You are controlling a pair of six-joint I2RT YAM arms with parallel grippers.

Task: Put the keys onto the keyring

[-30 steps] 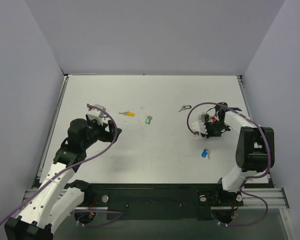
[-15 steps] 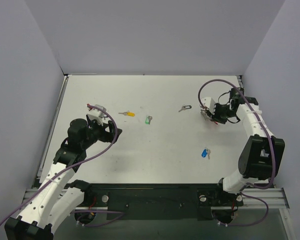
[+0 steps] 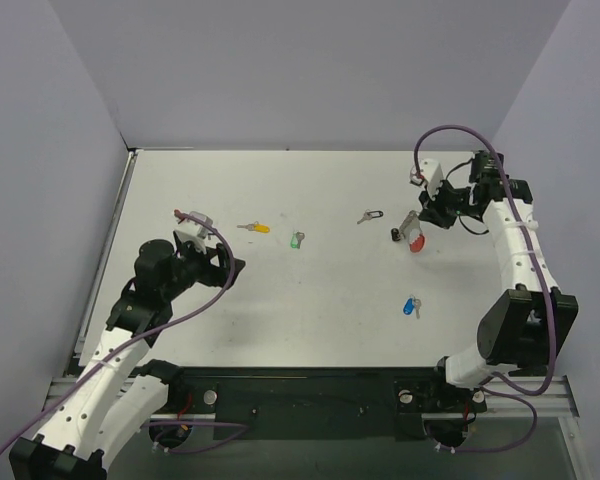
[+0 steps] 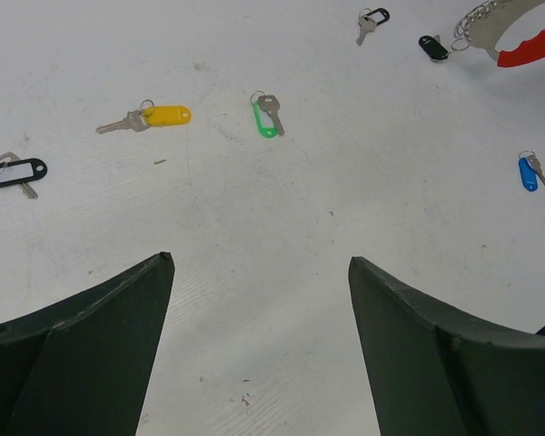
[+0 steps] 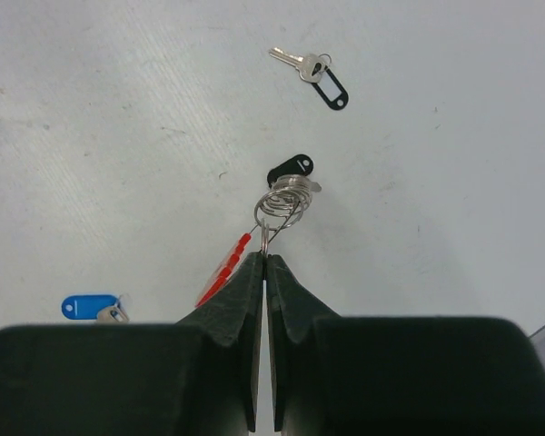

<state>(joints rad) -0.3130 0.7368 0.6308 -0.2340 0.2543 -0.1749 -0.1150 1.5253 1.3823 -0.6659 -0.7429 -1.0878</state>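
Observation:
My right gripper [image 5: 265,257] is shut on the keyring [image 5: 282,207], pinching its silver ring. Its red tag [image 5: 222,270] hangs to the left, and a solid black tag [image 5: 291,168] sits at the ring. From above, the right gripper [image 3: 430,212] holds the keyring [image 3: 413,238] over the table's far right. Loose keys lie flat: yellow-tagged [image 4: 150,116], green-tagged [image 4: 266,116], blue-tagged [image 4: 530,171], and a black-loop one [image 4: 372,18]. My left gripper [image 4: 259,259] is open with nothing between its fingers, short of the yellow key [image 3: 255,228] and the green key [image 3: 297,240].
Another key with a black loop tag [image 4: 16,173] lies at the far left of the left wrist view. The blue key [image 3: 410,306] lies nearer the arm bases than the keyring. Grey walls [image 3: 80,150] enclose the white table [image 3: 320,300] on three sides.
My right arm has swung from the table's right middle toward the far right corner, carrying the keyring with it. The left arm and the loose keys have not moved.

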